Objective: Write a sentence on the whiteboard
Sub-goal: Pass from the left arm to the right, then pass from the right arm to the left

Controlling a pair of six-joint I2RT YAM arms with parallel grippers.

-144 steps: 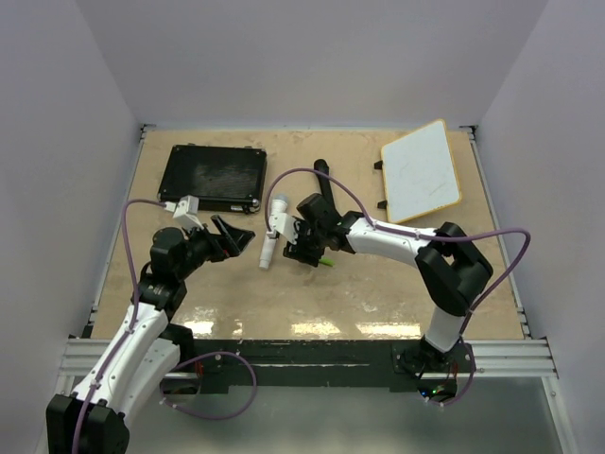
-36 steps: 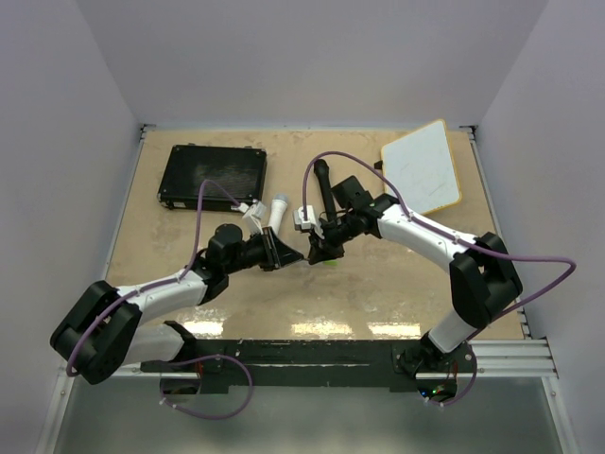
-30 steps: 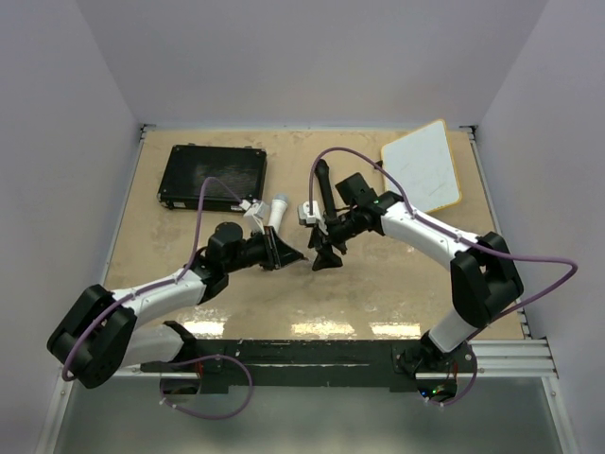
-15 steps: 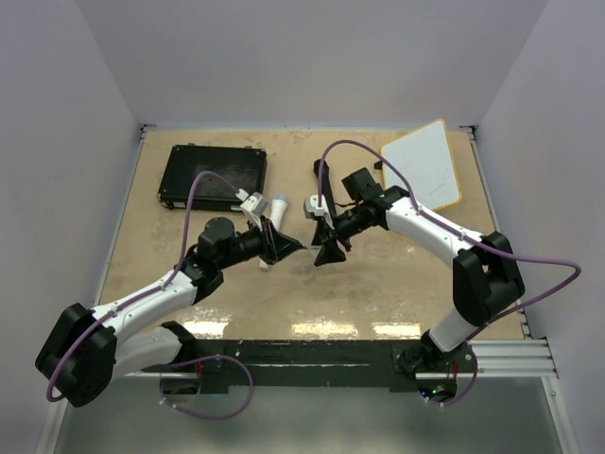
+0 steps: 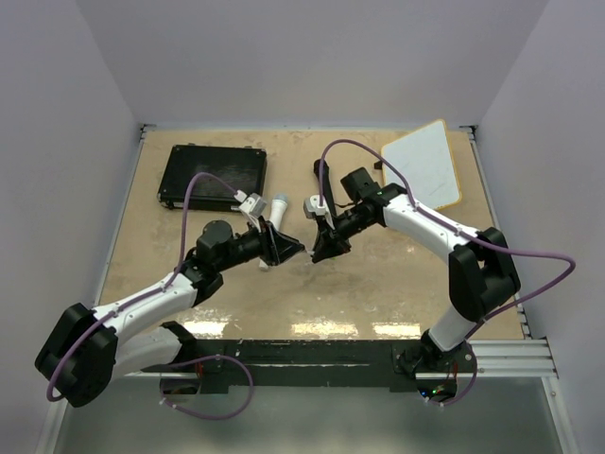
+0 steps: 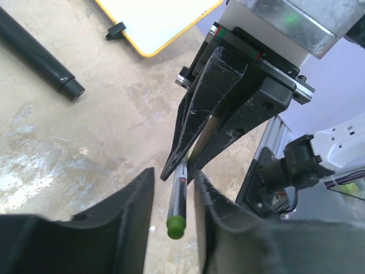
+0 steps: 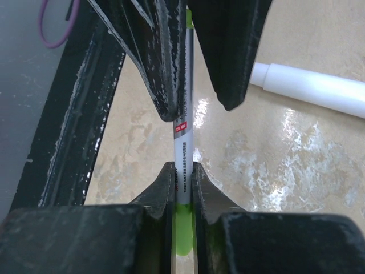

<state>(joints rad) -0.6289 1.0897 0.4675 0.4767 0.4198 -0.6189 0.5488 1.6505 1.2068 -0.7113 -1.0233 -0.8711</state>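
Tabletop (image 5: 378,284) glossy, blotchy; marker (image 7: 182,145) smooth white plastic; whiteboard (image 5: 421,170) smooth, rim yellow

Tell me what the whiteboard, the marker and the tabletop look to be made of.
The whiteboard looks like a smooth white coated panel with a yellowish, wood-like rim. The marker seems glossy white plastic with a green end. The tabletop looks like pale plywood, shiny in blotchy patches.
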